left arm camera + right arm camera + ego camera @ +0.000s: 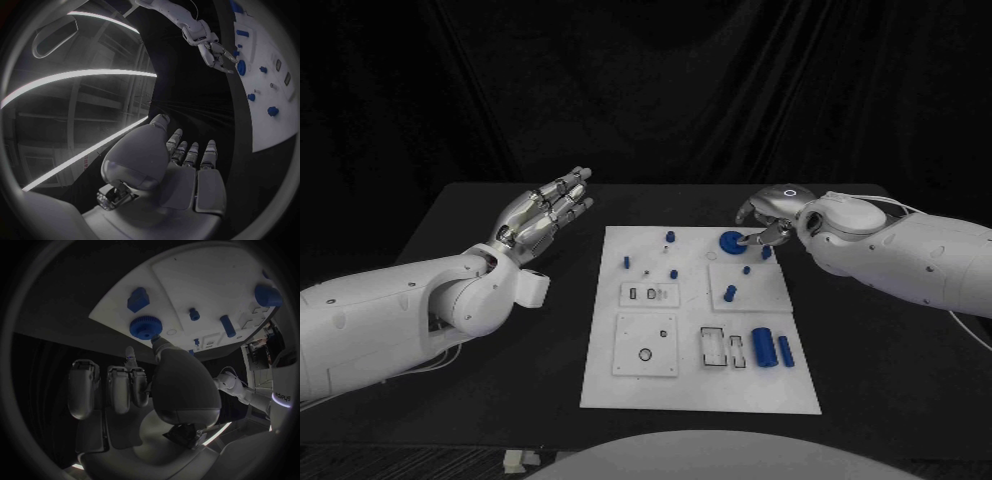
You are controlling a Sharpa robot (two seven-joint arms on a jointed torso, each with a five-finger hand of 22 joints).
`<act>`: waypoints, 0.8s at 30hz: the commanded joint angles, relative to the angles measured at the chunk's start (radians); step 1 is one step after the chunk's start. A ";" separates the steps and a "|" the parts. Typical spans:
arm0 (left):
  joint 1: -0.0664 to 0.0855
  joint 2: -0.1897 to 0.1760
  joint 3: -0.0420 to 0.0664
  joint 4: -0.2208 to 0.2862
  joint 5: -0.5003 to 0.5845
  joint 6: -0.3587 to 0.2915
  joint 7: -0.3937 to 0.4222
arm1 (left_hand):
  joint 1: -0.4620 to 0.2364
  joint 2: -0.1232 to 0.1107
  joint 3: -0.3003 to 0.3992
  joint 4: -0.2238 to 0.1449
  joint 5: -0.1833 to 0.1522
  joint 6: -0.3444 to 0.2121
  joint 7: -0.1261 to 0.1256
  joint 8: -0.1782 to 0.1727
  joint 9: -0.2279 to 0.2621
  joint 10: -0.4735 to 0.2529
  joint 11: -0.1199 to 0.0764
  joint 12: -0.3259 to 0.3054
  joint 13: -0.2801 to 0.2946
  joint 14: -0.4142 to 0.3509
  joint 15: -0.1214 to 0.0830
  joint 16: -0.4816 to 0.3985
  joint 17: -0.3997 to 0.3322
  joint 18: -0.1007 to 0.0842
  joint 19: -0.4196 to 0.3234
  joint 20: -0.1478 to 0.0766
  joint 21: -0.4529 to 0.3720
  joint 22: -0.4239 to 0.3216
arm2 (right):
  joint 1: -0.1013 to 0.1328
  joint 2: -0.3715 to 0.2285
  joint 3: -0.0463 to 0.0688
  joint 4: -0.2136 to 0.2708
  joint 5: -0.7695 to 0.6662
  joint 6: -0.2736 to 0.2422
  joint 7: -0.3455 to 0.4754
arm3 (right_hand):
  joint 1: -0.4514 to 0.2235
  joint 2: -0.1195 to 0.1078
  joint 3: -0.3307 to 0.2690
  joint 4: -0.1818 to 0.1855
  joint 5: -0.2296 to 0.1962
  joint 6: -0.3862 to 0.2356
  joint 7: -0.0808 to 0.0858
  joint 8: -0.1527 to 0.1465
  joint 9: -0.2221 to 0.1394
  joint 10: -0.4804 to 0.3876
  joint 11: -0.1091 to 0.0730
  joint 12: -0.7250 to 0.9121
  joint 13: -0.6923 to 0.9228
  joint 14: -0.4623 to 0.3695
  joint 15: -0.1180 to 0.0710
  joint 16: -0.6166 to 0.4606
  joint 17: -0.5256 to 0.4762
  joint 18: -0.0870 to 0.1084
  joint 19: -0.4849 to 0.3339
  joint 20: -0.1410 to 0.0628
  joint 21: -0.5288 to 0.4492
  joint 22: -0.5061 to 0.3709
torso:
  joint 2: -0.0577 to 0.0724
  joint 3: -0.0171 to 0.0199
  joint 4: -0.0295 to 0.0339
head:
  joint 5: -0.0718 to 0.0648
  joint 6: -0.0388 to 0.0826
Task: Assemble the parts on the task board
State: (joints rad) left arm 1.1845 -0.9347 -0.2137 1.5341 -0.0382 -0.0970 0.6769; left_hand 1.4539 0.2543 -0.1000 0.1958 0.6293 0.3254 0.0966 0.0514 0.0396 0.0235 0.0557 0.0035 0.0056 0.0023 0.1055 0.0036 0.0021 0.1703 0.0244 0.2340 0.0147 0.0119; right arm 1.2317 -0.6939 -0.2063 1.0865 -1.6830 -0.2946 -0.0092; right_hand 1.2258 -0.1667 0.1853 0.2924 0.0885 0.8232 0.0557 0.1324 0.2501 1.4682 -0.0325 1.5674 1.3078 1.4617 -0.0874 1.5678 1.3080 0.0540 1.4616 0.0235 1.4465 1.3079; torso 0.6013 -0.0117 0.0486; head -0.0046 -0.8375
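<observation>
With the right hand (pixel 772 222) pinching the ridged blue knob (pixel 731 241) at the far right of the task board (pixel 700 392) — the left hand (pixel 545 215) hovers spread off the board's left edge — turn squarely, not tilting, until seated.

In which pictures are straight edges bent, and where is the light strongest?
Head view: the board keeps straight edges and is the brightest thing against the dark table. Left wrist view: the board's edge curves, and bright strips glare beyond the left hand. Right wrist view: the board bulges.
</observation>
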 commanded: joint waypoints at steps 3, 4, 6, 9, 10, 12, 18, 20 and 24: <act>0.000 0.000 0.001 0.002 0.000 0.011 0.021 | 0.008 -0.003 -0.002 -0.005 0.006 0.007 0.000 0.003 0.001 -0.001 0.008 0.003 0.001 0.000 0.006 -0.002 -0.001 0.011 -0.001 0.005 0.005 0.002 | -0.010 0.008 0.000 -0.016 0.007 0.037 -0.022 | 0.009 -0.001 0.005 0.001 0.001 -0.013 0.001 -0.007 -0.004 0.103 0.007 0.003 0.263 0.109 -0.003 0.003 0.263 -0.016 0.006 0.001 -0.005 0.182 | -0.001 -0.0003 0.0021 | -0.001 -0.001; 0.000 0.000 0.001 0.002 0.000 0.012 0.021 | 0.008 -0.003 -0.002 -0.006 0.007 0.007 0.000 0.003 0.001 0.000 0.008 0.003 0.001 0.000 0.006 -0.002 -0.001 0.011 -0.001 0.005 0.005 0.002 | -0.011 0.010 0.000 -0.017 0.007 0.039 -0.021 | 0.009 -0.001 0.005 0.001 0.001 -0.013 0.001 -0.007 -0.004 0.103 0.007 0.003 0.263 0.109 -0.003 0.003 0.263 -0.016 0.006 0.001 -0.005 0.182 | -0.001 -0.0002 0.0025 | -0.001 -0.002; 0.000 0.001 0.001 0.002 0.000 0.012 0.021 | 0.008 -0.003 -0.002 -0.006 0.007 0.007 0.000 0.003 0.001 0.000 0.008 0.003 0.001 0.000 0.006 -0.002 -0.001 0.011 -0.001 0.005 0.005 0.002 | -0.012 0.012 0.000 -0.019 0.007 0.041 -0.019 | 0.009 -0.001 0.005 0.001 0.001 -0.014 0.001 -0.007 -0.004 0.103 0.007 0.003 0.263 0.109 -0.003 0.003 0.263 -0.016 0.006 0.001 -0.005 0.182 | -0.001 -0.0004 0.0018 | -0.001 -0.002; 0.000 0.001 0.001 0.001 0.000 0.013 0.021 | 0.008 -0.003 -0.002 -0.006 0.007 0.007 0.000 0.003 0.001 0.000 0.008 0.003 0.001 0.000 0.006 -0.002 -0.001 0.011 -0.001 0.005 0.005 0.002 | -0.014 0.015 0.000 -0.021 0.007 0.043 -0.017 | 0.009 -0.001 0.005 0.001 0.001 -0.014 0.002 -0.007 -0.004 0.103 0.007 0.003 0.263 0.109 -0.003 0.003 0.263 -0.016 0.006 0.001 -0.004 0.182 | -0.001 -0.0006 0.0013 | -0.001 -0.002; 0.000 0.001 0.001 0.001 0.000 0.013 0.021 | 0.008 -0.003 -0.002 -0.006 0.007 0.007 0.000 0.003 0.001 0.000 0.008 0.003 0.001 0.000 0.006 -0.002 -0.001 0.011 -0.001 0.005 0.005 0.002 | -0.014 0.017 0.000 -0.022 0.007 0.044 -0.016 | 0.009 -0.001 0.005 0.001 0.000 -0.015 0.002 -0.008 -0.005 0.103 0.008 0.003 0.263 0.109 -0.003 0.003 0.263 -0.016 0.007 0.001 -0.003 0.183 | -0.001 -0.0007 0.0010 | 0.000 -0.003; 0.000 0.002 0.001 0.001 0.000 0.013 0.022 | 0.008 -0.003 -0.002 -0.006 0.007 0.007 0.000 0.003 0.001 0.000 0.008 0.003 0.001 0.000 0.006 -0.002 -0.001 0.011 -0.001 0.005 0.005 0.002 | -0.015 0.019 0.000 -0.023 0.007 0.045 -0.015 | 0.009 -0.001 0.005 0.001 0.000 -0.015 0.002 -0.008 -0.005 0.103 0.008 0.003 0.263 0.109 -0.003 0.003 0.263 -0.016 0.008 0.001 -0.003 0.183 | -0.001 -0.0007 0.0009 | 0.000 -0.003; 0.000 0.001 0.001 0.001 0.000 0.014 0.022 | 0.008 -0.004 -0.001 -0.006 0.007 0.007 0.000 0.003 0.001 0.000 0.009 0.003 0.001 0.000 0.007 -0.002 -0.001 0.011 -0.001 0.006 0.005 0.002 | -0.017 0.025 0.000 -0.025 0.007 0.044 -0.011 | 0.017 -0.001 0.006 -0.001 -0.003 -0.015 0.001 -0.009 -0.007 0.103 0.008 0.003 0.263 0.109 -0.002 0.003 0.263 -0.016 0.006 0.001 -0.005 0.183 | -0.001 -0.0005 0.0013 | 0.002 -0.004; 0.000 0.001 0.001 0.000 0.000 0.014 0.022 | 0.008 -0.004 -0.001 -0.006 0.007 0.007 0.000 0.003 0.001 0.000 0.009 0.003 0.001 0.000 0.007 -0.002 -0.001 0.011 -0.001 0.006 0.005 0.002 | -0.018 0.027 0.000 -0.025 0.007 0.042 -0.008 | 0.031 0.002 0.010 -0.002 0.004 -0.011 0.000 -0.008 -0.008 0.103 0.007 0.003 0.263 0.109 -0.003 0.003 0.263 -0.016 0.006 0.001 -0.006 0.183 | -0.001 -0.0007 0.0015 | 0.002 -0.004; 0.000 0.001 0.001 0.000 0.000 0.014 0.022 | 0.008 -0.004 0.000 -0.007 0.007 0.007 0.001 0.004 0.001 0.000 0.009 0.003 0.001 0.001 0.008 -0.001 0.000 0.011 0.000 0.006 0.005 0.002 | -0.019 0.029 0.000 -0.025 0.007 0.039 -0.002 | 0.060 0.007 0.016 -0.003 0.049 0.000 -0.003 -0.005 -0.012 0.103 0.005 0.003 0.263 0.109 -0.005 0.003 0.263 -0.015 0.006 0.000 -0.007 0.185 | -0.001 -0.0007 0.0014 | 0.002 -0.004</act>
State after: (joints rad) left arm 1.1843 -0.9348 -0.2137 1.5327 -0.0383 -0.0938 0.6772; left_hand 1.4540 0.2543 -0.1001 0.1959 0.6330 0.3254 0.0966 0.0514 0.0395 0.0235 0.0557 0.0035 0.0053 0.0023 0.1054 0.0036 0.0025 0.1703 0.0243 0.2340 0.0147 0.0126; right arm 1.2153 -0.6652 -0.2063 1.0619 -1.6752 -0.2588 -0.0088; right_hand 1.2778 -0.1605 0.1967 0.2891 0.1299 0.8182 0.0537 0.1284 0.2396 1.4686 -0.0321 1.5674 1.3077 1.4616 -0.0874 1.5678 1.3078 0.0541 1.4615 0.0235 1.4465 1.3076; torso 0.6003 -0.0122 0.0499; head -0.0025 -0.8412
